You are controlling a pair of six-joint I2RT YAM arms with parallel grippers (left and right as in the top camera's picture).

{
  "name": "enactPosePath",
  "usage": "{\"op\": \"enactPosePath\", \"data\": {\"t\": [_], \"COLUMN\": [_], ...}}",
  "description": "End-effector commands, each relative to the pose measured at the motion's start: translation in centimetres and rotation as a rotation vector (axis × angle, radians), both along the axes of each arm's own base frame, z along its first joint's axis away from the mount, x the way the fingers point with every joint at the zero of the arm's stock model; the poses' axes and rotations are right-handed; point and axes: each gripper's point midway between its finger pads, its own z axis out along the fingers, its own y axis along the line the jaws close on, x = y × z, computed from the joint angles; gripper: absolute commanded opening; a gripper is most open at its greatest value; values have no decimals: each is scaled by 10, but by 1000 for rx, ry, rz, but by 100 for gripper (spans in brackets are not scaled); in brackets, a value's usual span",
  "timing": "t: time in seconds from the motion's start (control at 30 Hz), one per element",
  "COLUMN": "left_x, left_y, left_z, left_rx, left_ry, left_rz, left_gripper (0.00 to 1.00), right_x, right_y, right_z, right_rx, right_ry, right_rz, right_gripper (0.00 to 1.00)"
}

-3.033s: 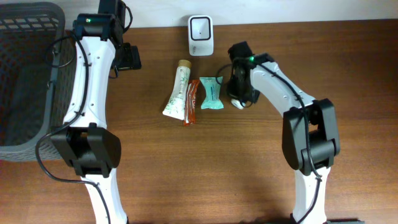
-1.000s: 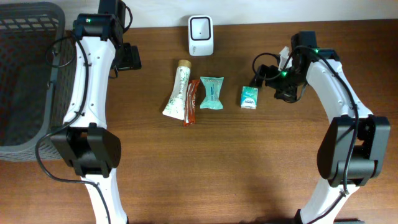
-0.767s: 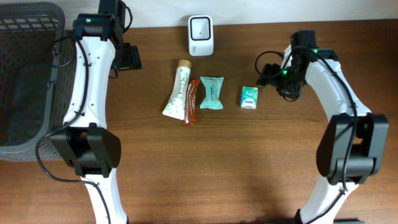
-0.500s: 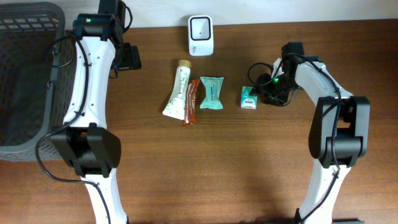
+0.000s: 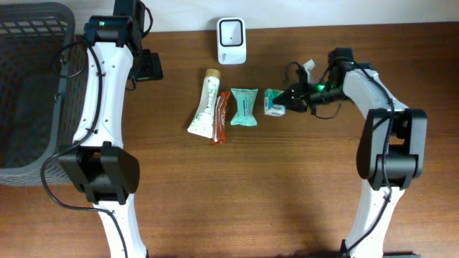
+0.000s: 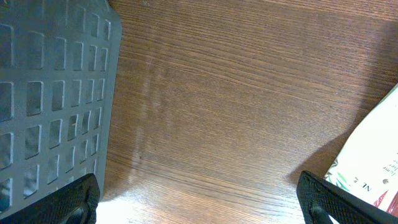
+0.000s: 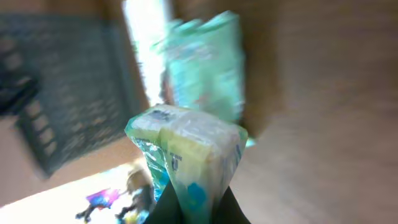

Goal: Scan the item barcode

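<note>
Green packet (image 5: pixel 273 102) sat pinched at 1 end by the right gripper (image 5: pixel 286 99), just right of the teal pouch (image 5: pixel 244 107) and well short of the scanner (image 5: pixel 231 31). The left gripper (image 5: pixel 148 66) hung near the basket (image 5: pixel 29 93), jaws spread and holding nothing. For a good scan, carry the packet clear of the pouch, turn its barcode toward the scanner window, and hold it steady. The blurred wrist view did not show the barcode.
</note>
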Motion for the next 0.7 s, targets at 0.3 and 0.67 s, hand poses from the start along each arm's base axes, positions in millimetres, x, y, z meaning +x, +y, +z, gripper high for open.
{"op": "enactPosePath", "data": {"t": [0.3,0.67], "left_x": [1,1], "left_y": [-1,-1], "left_z": [-3,-3], "left_rx": [2,2], "left_ry": [6,6], "left_rz": [-9,-9], "left_gripper": [99,99], "right_x": [31,193], "right_y": [39,90], "right_z": [24,81], "right_rx": [-687,-1334], "right_ry": [-165,-1208], "right_rz": [40,65], "right_gripper": [4,4]}}
